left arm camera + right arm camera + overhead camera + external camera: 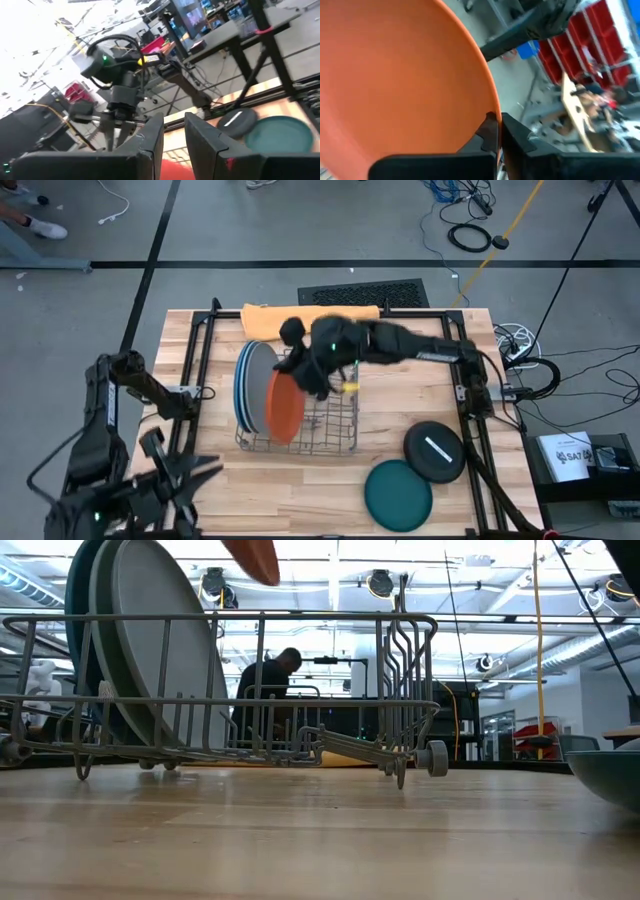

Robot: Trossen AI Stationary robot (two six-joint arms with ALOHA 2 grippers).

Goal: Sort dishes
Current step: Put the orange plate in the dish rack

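Note:
An orange plate (283, 406) hangs on edge over the wire dish rack (330, 435), with my right gripper (496, 124) shut on it. Its lower edge shows at the top of the low view (250, 558). A light blue plate and a grey plate (250, 383) stand upright in the rack's left end. A black plate with a white stripe (435, 450) and a teal plate (398, 492) lie flat on the table to the right. My left gripper (173, 135) moves near the table's near left corner (195, 475), open with a narrow gap and nothing in it. My right gripper pinches the orange plate's rim (489, 107) between its two fingers, one on each face. The fingers come from the table's right side, slanting down. The plate stands on edge, lifted clear above the rack.
A folded orange cloth (310, 315) lies behind the rack at the table's far edge. Bare wood lies between the rack and the near edge. A person shows in the room behind the table (265, 685).

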